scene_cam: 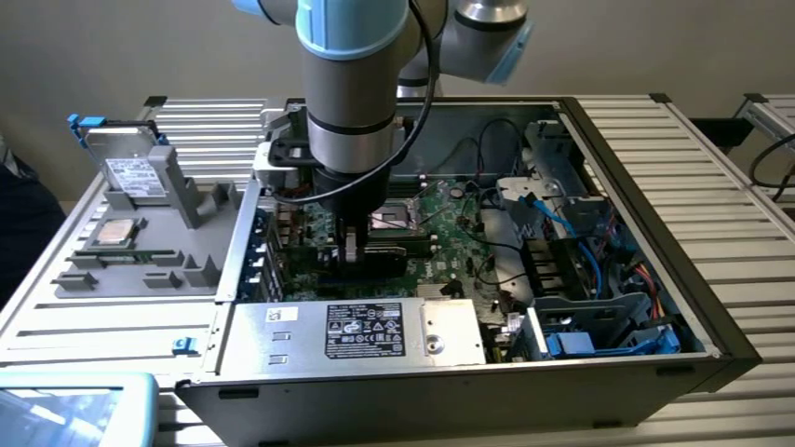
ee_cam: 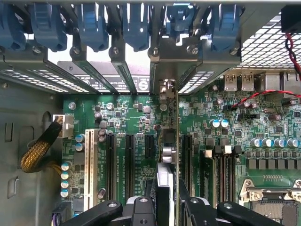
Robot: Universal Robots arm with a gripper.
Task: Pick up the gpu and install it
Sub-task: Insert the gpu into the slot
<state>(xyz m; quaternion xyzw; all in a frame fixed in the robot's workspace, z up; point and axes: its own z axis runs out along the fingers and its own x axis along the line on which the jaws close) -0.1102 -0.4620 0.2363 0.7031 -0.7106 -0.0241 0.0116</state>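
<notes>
Going by the exterior view's left first: grey plastic parts tray point(scene_cam: 125, 270) sits on the slatted metal table point(scene_cam: 695, 140) near its left edge, holding a silver hard drive with a white label point(scene_cam: 128, 172) upright in its caddy and a square silver processor point(scene_cam: 115, 231) lying flat.

Centre: open black tower computer case point(scene_cam: 695, 358) lying on its side, green motherboard point(scene_cam: 448, 219) facing up. Black two-finger gripper point(scene_cam: 350, 247) is down inside the case, over the expansion slot area near the case's rear-bracket edge.

Gripper is closed on the gpu point(ee_cam: 167, 155), a thin green circuit-board card with a silvery metal edge bracket. In the wrist view the card is seen edge-on, standing upright between the fingers point(ee_cam: 141, 212), running toward the row of blue slot retention clips point(ee_cam: 136, 28) at the rear wall. It sits along the line of a black expansion slot point(ee_cam: 187, 155); can't tell whether the edge connector is in the slot or just above it.

Left of centre: silver power supply with a black label point(scene_cam: 367, 331) at the case's near edge, blue cables point(scene_cam: 584, 233) and the drive bay towards the right wall.

Risks, my read:
- Card slightly off the slot line: pushing down would jam the connector on the slot lip or flex the board.
- Bracket tab could catch on the rear frame, tilting the card.
- Narrow edge grip, so the card may pivot under seating force.
</notes>
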